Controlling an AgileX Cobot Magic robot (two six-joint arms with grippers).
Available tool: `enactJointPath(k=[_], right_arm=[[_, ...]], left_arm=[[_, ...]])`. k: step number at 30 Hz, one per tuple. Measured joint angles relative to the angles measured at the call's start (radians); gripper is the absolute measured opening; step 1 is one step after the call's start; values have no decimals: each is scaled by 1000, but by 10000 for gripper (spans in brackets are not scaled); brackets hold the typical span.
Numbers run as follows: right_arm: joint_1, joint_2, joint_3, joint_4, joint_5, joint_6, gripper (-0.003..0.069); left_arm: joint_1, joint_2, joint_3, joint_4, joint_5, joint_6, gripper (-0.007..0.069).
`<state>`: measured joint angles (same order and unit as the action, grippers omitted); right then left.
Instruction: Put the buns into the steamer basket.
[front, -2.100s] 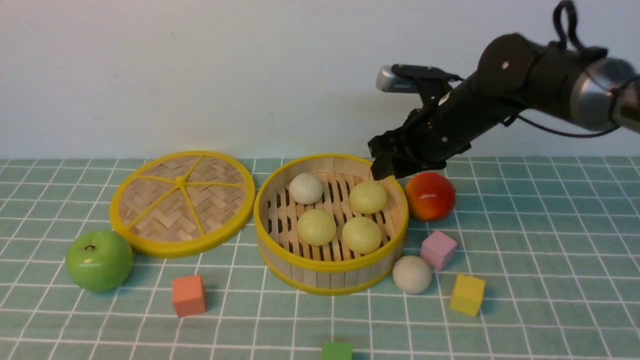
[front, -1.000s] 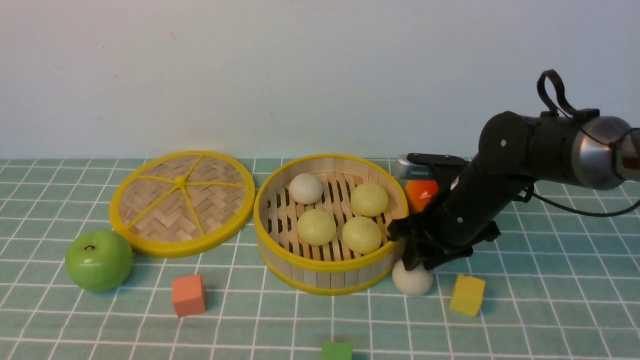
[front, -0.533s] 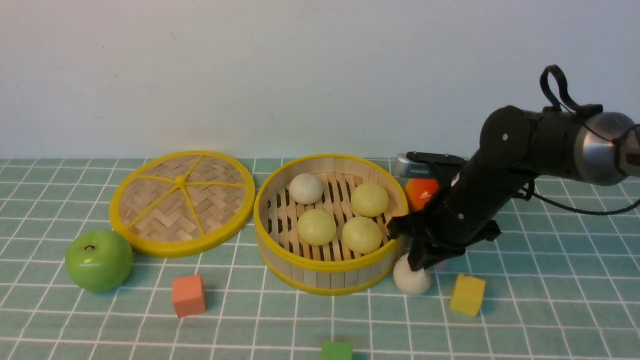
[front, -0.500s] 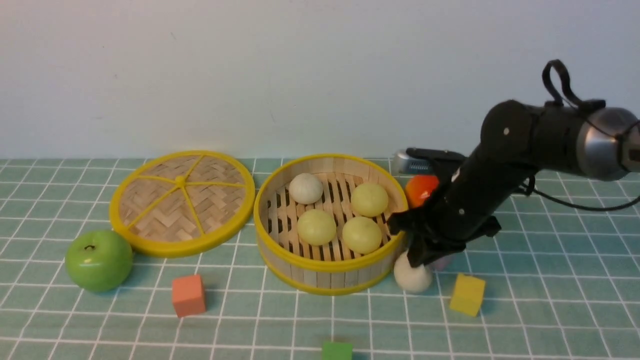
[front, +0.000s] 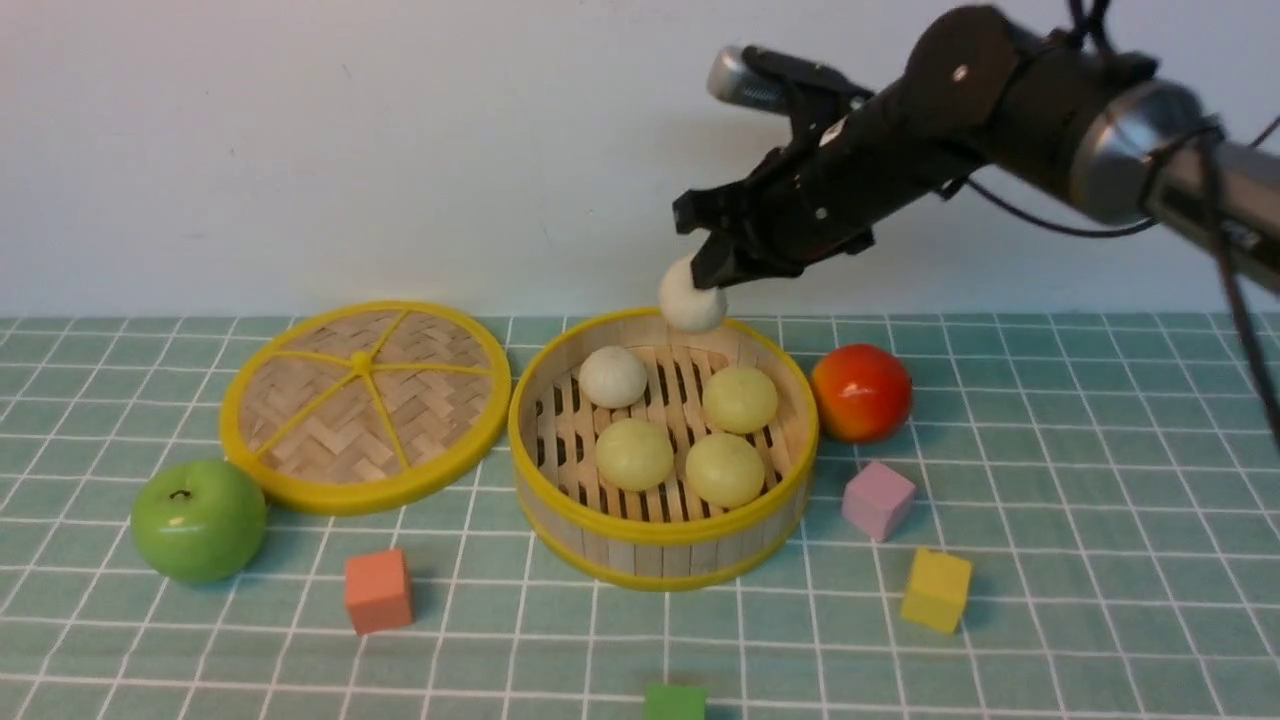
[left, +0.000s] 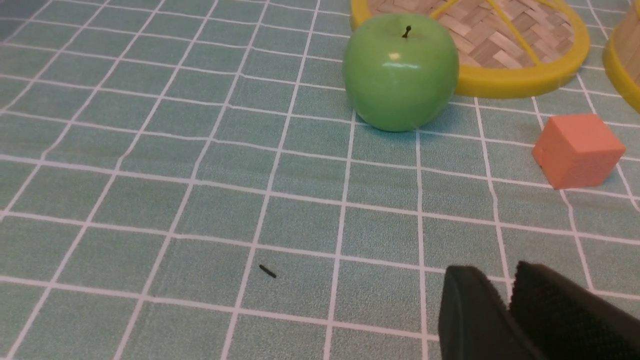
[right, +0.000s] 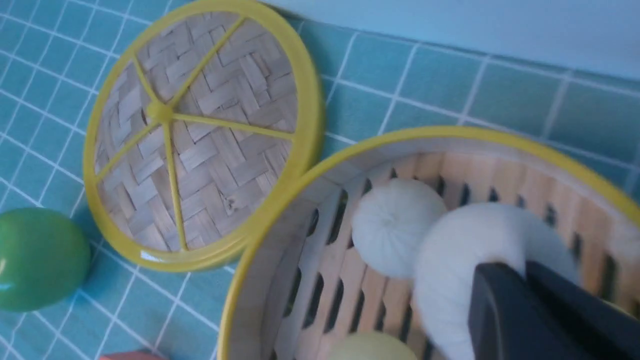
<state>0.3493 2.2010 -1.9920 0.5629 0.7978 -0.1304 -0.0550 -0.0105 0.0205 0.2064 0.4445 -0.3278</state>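
- Off-white bun up in the air in the front view, pinched by the right gripper above the steamer basket.
- Down on the slatted floor sit four buns: one off-white at the far left, one pale yellow-green at the far right, and two more yellow-green ones, left and right, at the near side.
- Flat woven lid lies just left of the basket, green apple near its front edge, red-orange fruit just right of the basket.
- Scattered blocks on the tiled cloth: orange, pink, yellow and green at the very bottom edge.
- Left wrist view: the left gripper shows two dark fingers slightly apart, nothing between them, low over the cloth, with apple, orange block and lid edge beyond.
- Right wrist view: dark fingers clamp the held bun, which hangs over the basket's slatted floor; the resting off-white bun lies just beside it below, lid and apple off to the side.
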Motion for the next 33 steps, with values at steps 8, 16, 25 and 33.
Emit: enactJointPath(k=[8, 16, 25, 33], right_arm=[[1, 115, -9, 43, -40, -44, 13], [1, 117, -11, 31, -54, -43, 42], [1, 73, -11, -3, -48, -35, 290], [-11, -130, -11, -83, 128, -33, 383]], left_arm=[[0, 0, 0, 1, 0, 0, 148], [0, 0, 0, 1, 0, 0, 155], [0, 0, 0, 1, 0, 0, 165], [0, 0, 0, 1, 0, 0, 165]])
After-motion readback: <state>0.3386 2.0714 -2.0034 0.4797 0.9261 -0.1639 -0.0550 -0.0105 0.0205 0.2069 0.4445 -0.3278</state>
